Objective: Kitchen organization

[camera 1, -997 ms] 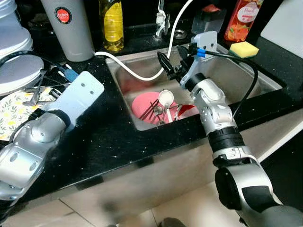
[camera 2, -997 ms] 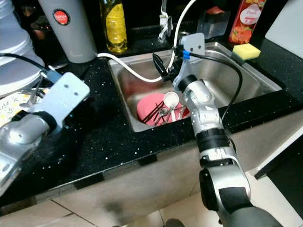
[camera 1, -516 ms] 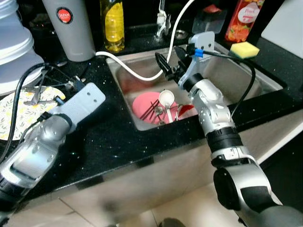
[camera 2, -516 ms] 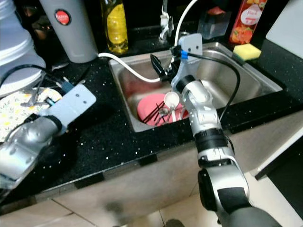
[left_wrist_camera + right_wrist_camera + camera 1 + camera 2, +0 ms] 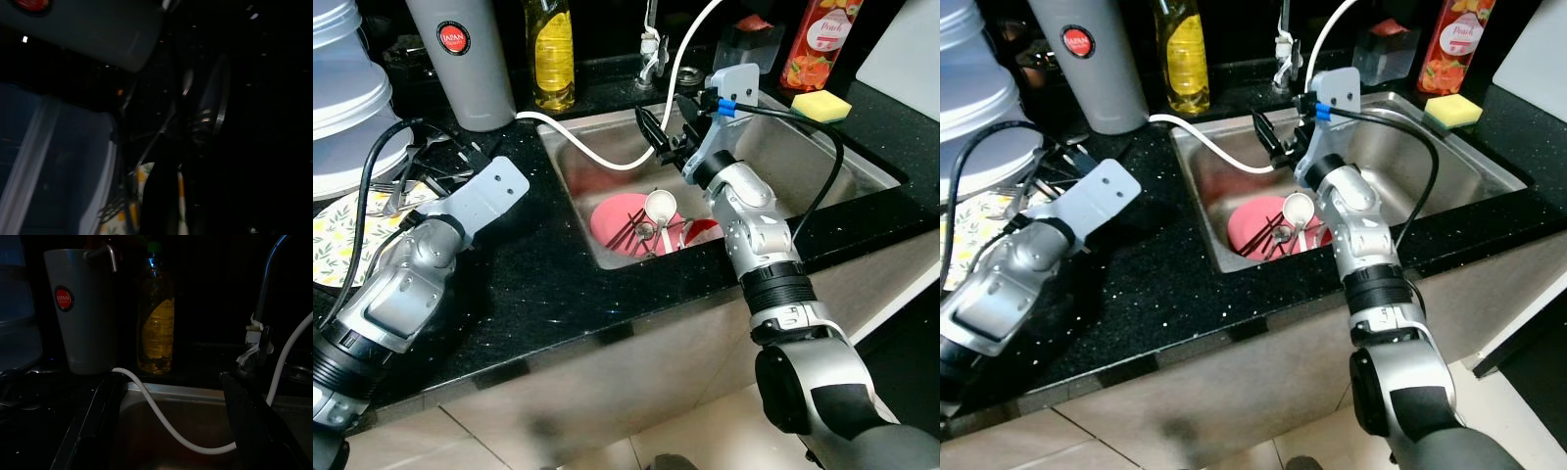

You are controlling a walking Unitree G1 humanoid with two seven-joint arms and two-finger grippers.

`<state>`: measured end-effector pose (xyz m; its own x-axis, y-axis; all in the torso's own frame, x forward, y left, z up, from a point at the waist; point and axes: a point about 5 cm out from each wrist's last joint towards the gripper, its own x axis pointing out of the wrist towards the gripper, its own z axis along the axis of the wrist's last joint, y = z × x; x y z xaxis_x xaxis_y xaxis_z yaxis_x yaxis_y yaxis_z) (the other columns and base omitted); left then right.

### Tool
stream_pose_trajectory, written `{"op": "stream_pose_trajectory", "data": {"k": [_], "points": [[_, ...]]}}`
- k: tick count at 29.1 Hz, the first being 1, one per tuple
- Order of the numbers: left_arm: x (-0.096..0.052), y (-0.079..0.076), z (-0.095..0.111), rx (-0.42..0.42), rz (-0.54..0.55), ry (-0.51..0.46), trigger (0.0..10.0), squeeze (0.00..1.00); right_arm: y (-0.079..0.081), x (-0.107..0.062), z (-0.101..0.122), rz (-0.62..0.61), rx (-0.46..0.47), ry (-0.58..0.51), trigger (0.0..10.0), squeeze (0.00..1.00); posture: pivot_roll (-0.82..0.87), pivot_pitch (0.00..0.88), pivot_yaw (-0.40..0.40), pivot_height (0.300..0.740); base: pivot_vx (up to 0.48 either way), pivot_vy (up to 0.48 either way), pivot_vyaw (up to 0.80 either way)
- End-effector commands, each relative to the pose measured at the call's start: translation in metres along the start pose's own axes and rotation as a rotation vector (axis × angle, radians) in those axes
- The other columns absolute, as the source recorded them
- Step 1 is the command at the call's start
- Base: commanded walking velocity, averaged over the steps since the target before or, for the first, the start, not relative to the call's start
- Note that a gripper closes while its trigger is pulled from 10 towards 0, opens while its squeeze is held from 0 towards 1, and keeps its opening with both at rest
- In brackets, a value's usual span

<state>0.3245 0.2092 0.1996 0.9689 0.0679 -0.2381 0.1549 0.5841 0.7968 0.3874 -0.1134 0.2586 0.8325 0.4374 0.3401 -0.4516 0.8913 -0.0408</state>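
A pink plate (image 5: 615, 210) lies in the steel sink (image 5: 822, 166) with a white spoon (image 5: 658, 204) and dark cutlery (image 5: 630, 229) on it. My right gripper (image 5: 664, 122) hangs open above the sink's back left part, near the white hose (image 5: 597, 154); its two fingers (image 5: 83, 431) stand wide apart with nothing between them. My left gripper (image 5: 445, 162) reaches over the black counter toward loose cutlery (image 5: 406, 181) by a lemon-patterned plate (image 5: 342, 245). The left wrist view is very dark; cutlery handles (image 5: 168, 120) and the plate's edge can be made out.
A grey tumbler (image 5: 460, 59) and a yellow oil bottle (image 5: 552, 54) stand behind the sink's left corner. White stacked containers (image 5: 342, 88) sit at far left. A yellow sponge (image 5: 822, 103) and a red bottle (image 5: 824, 39) are at back right. The tap (image 5: 651, 49) rises behind the sink.
My left arm has swung back and a little right, bringing its gripper to the cutlery by the patterned plate, which now shows more. The right arm has stayed nearly still.
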Motion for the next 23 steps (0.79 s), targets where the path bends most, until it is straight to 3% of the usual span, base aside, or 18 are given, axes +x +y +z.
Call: {"op": "stream_pose_trajectory", "data": {"k": [1, 7, 9, 13, 17, 20, 23], "points": [[0.003, -0.024, -0.014, 0.008, -0.084, 0.062, 0.0, 0.00, -0.002, 0.001, 0.007, -0.005, 0.001, -0.021, 10.0, 0.00, 0.03, 0.023, -0.008, 0.740, 0.000, 0.000, 0.00], [0.001, -0.016, -0.003, 0.048, -0.023, -0.009, 0.0, 0.00, -0.001, 0.002, 0.008, -0.001, 0.000, -0.025, 10.0, 0.00, 0.03, 0.019, -0.013, 0.740, 0.000, 0.000, 0.00], [0.000, -0.004, 0.015, 0.036, 0.056, -0.094, 10.0, 0.00, -0.001, 0.003, 0.010, 0.003, 0.001, -0.029, 10.0, 0.00, 0.04, 0.018, -0.017, 0.740, 0.000, 0.000, 0.00], [-0.004, 0.020, 0.041, 0.088, 0.232, -0.224, 10.0, 0.00, 0.001, 0.005, 0.012, 0.011, 0.004, -0.038, 10.0, 0.00, 0.04, 0.017, -0.020, 0.740, 0.000, 0.000, 0.00], [-0.021, 0.055, 0.074, 0.216, 0.495, -0.369, 10.0, 0.00, 0.002, 0.005, 0.012, 0.016, 0.007, -0.042, 10.0, 0.00, 0.04, 0.015, -0.020, 0.740, 0.000, 0.000, 0.00], [-0.025, 0.063, 0.079, 0.188, 0.508, -0.373, 10.0, 0.00, 0.003, 0.005, 0.012, 0.018, 0.008, -0.042, 10.0, 0.00, 0.04, 0.013, -0.018, 0.740, 0.000, 0.000, 0.00], [-0.024, 0.053, 0.076, 0.090, 0.381, -0.346, 10.0, 0.00, 0.003, 0.005, 0.012, 0.020, 0.009, -0.042, 10.0, 0.00, 0.04, 0.013, -0.015, 0.740, 0.000, 0.000, 0.00]]}}
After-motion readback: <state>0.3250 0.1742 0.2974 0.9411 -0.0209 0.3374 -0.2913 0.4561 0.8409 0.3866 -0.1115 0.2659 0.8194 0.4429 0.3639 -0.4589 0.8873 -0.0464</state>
